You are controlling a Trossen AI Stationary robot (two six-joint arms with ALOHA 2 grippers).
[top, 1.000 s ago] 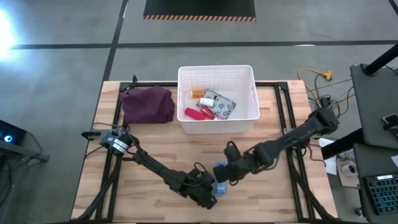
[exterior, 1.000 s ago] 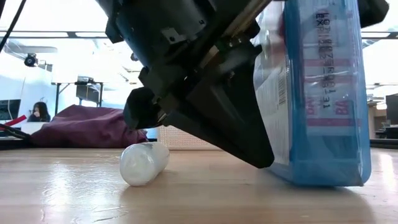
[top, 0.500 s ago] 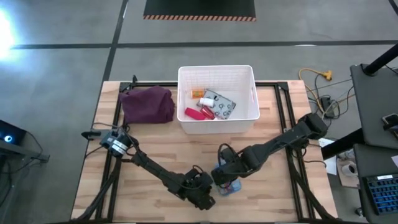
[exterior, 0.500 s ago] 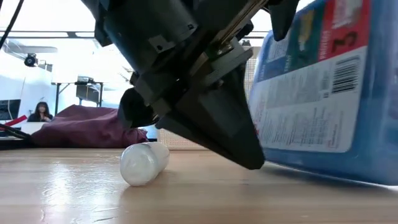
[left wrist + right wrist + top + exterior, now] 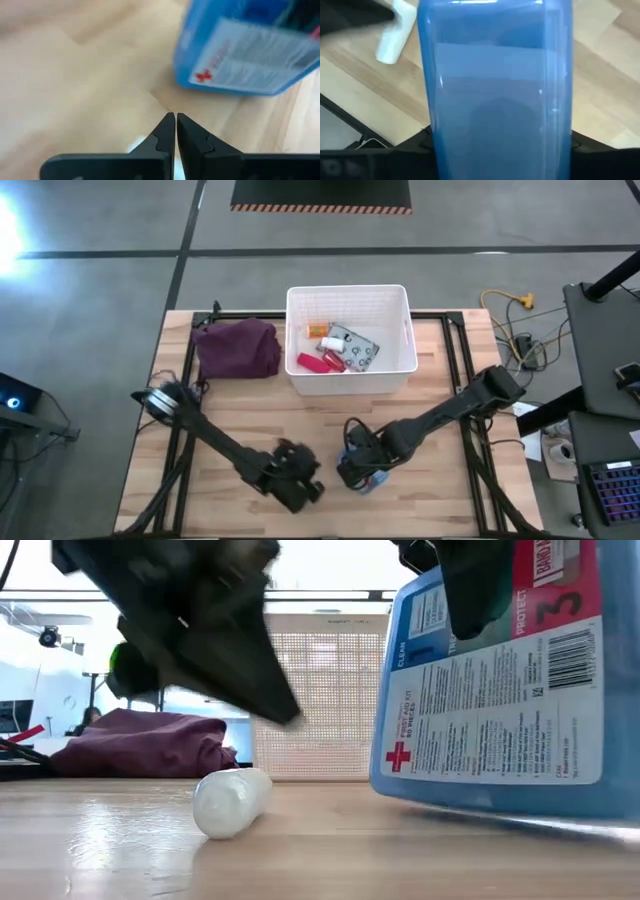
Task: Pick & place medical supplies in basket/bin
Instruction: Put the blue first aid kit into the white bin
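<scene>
The blue-and-red flat box (image 5: 500,680) is in my right gripper (image 5: 358,468) near the table's near edge; a little blue of the box (image 5: 368,481) shows under that gripper in the high view. A white small bottle (image 5: 230,802) lies on its side on the wood, left of the box. My left gripper (image 5: 175,127) is shut, hangs over bare wood left of the box (image 5: 250,55) and touches nothing. The white ribbed bin (image 5: 400,305) stands at the far middle and holds the red packet (image 5: 312,362), the patterned pouch (image 5: 356,347) and small bottles. My right gripper holds the blue-and-red flat box pinched between its two fingers (image 5: 422,145), one on each side of the box's translucent blue face (image 5: 495,100). It comes slanting down from the table's right. The box is tilted, its printed face (image 5: 480,730) toward the near side; whether its lower edge touches the wood cannot be told.
A maroon-purple cloth bundle (image 5: 237,348) lies at the far left beside the bin. Black frame rails (image 5: 180,450) run along the table's left and right sides. Bare wood lies between the bin and the grippers. A person (image 5: 85,720) sits in the room beyond.
My left gripper has drawn back from the box toward the table's left. My right gripper has come down a little. The box, which stood upright on a narrow edge, has turned and now shows its printed face. The white bottle has stayed put.
</scene>
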